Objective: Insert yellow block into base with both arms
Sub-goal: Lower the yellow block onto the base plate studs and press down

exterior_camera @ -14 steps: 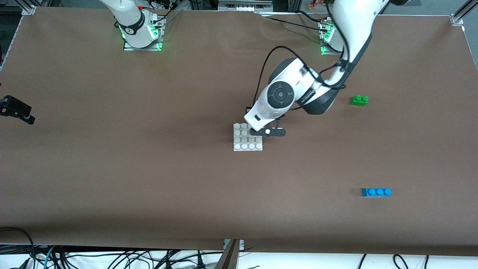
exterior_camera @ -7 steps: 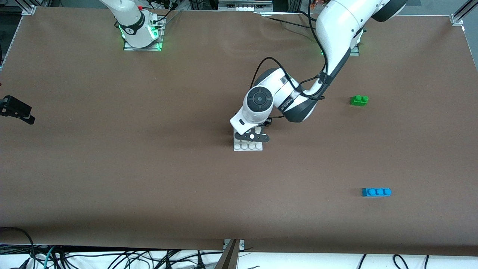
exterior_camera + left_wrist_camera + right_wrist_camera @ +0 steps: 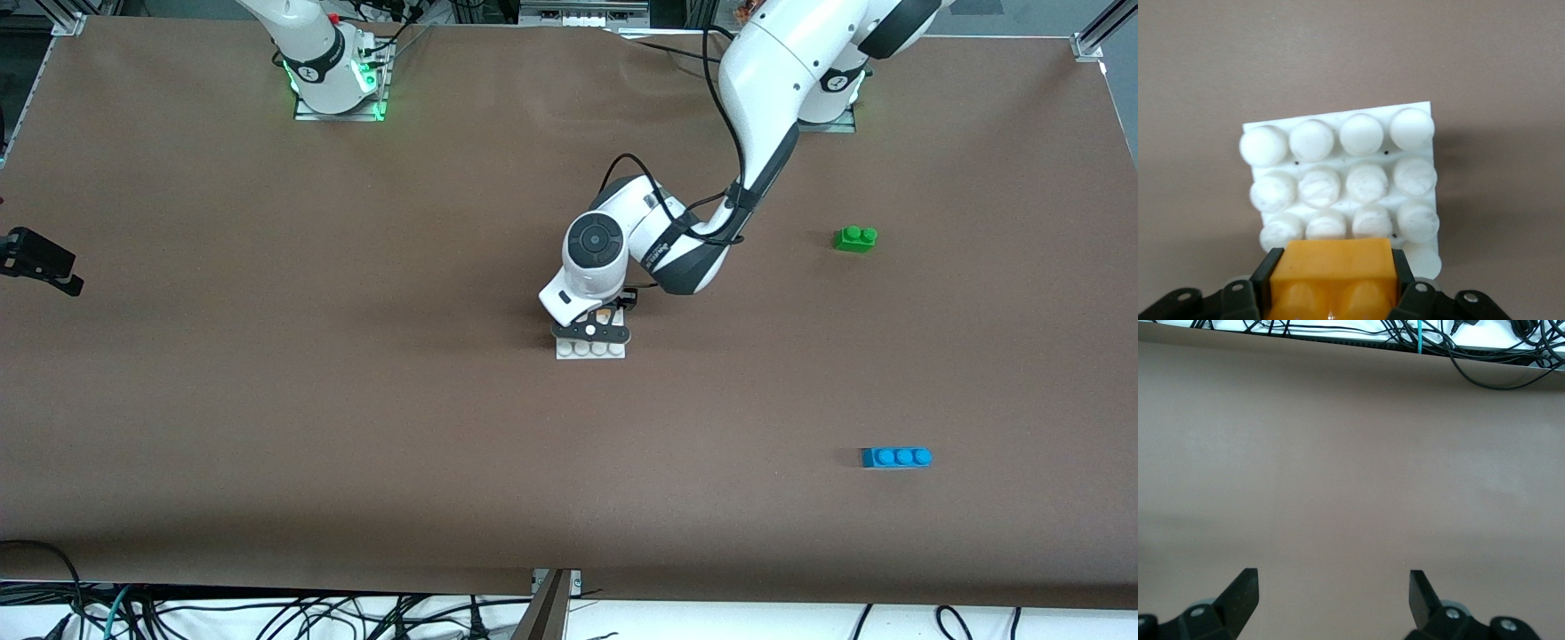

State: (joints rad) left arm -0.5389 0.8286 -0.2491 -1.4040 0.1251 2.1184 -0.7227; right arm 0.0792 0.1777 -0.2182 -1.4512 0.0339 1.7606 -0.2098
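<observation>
The yellow block (image 3: 1331,277) is clamped between the black fingers (image 3: 1262,280) of my left gripper (image 3: 1331,288), which is shut on it. In the left wrist view it hangs just over one edge row of the white studded base (image 3: 1345,173); whether it touches the studs is hidden. In the front view the left gripper (image 3: 591,332) covers most of the base (image 3: 590,350) at the table's middle, and only a sliver of the yellow block (image 3: 605,315) shows. My right gripper (image 3: 1331,583) waits open over bare brown table with nothing between its fingers.
A green two-stud brick (image 3: 855,238) and a blue three-stud brick (image 3: 896,457) lie toward the left arm's end of the table, the blue one nearer to the front camera. A black object (image 3: 40,262) juts in at the right arm's end. Cables (image 3: 267,613) hang along the front edge.
The left arm has moved down and slightly toward the right arm's end, lowering the yellow block toward the base. The right gripper has not moved.
</observation>
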